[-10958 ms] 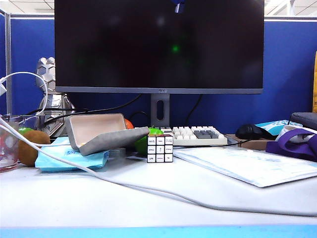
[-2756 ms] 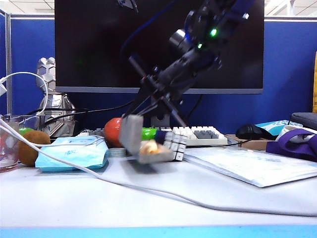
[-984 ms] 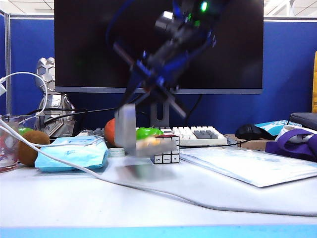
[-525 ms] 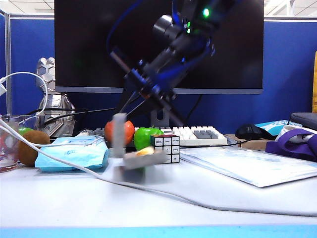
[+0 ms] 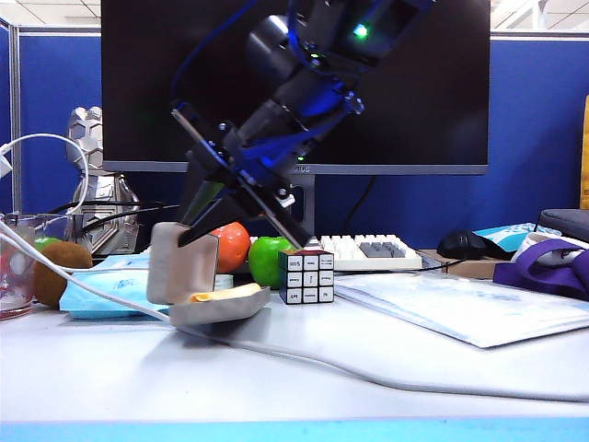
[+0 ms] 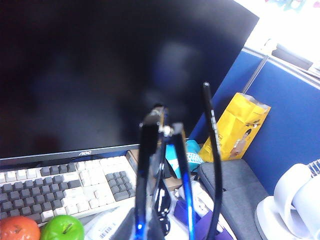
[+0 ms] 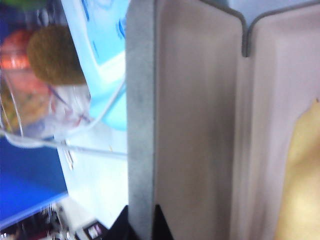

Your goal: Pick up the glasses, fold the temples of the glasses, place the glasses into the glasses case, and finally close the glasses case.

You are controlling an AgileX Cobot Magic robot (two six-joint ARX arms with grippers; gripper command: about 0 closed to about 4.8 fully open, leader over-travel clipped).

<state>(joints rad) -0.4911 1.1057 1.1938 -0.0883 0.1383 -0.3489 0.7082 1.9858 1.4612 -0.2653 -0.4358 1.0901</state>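
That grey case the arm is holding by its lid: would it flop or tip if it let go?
The glasses case looks like a stiff shell: the right gripper pinches its upright lid and it keeps shape. Open and lid-heavy, it might rock back. The felt-like surface probably grips rather than slips.

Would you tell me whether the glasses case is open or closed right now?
Open: the glasses case has its lid upright, pinched by the right gripper, with yellow cloth showing in its base.
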